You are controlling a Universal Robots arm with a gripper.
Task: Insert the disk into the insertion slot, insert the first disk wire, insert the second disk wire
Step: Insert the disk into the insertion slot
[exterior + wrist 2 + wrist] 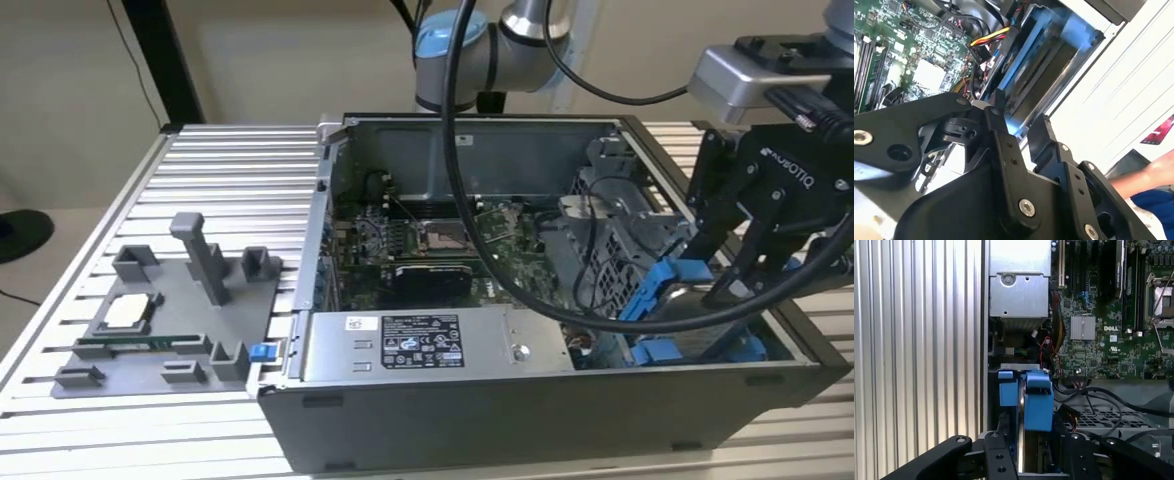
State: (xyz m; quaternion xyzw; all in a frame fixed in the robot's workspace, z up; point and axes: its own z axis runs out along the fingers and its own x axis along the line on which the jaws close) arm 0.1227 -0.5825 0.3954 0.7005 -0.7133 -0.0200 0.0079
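Observation:
My gripper (727,288) stands at the exterior view's right, over the front corner of the open computer case (534,410). It is shut on the disk (663,292), a silver drive in a bright blue carrier held on edge and tilted. In the first wrist view the disk (1035,400) sits between the black fingers (999,452). The insertion slot (694,350), a grey bay with blue plastic, lies just below the disk inside the case. In the second wrist view the insertion slot (1054,55) shows beyond the fingers (1004,145). Loose coloured wires (989,37) hang beside it.
A grey power-supply box (414,345) lies along the case's front, with the motherboard (441,240) behind it. A grey fixture tray (160,310) stands on the slatted table (227,170) at the exterior view's left. A person's arm (1154,175) is near the table edge.

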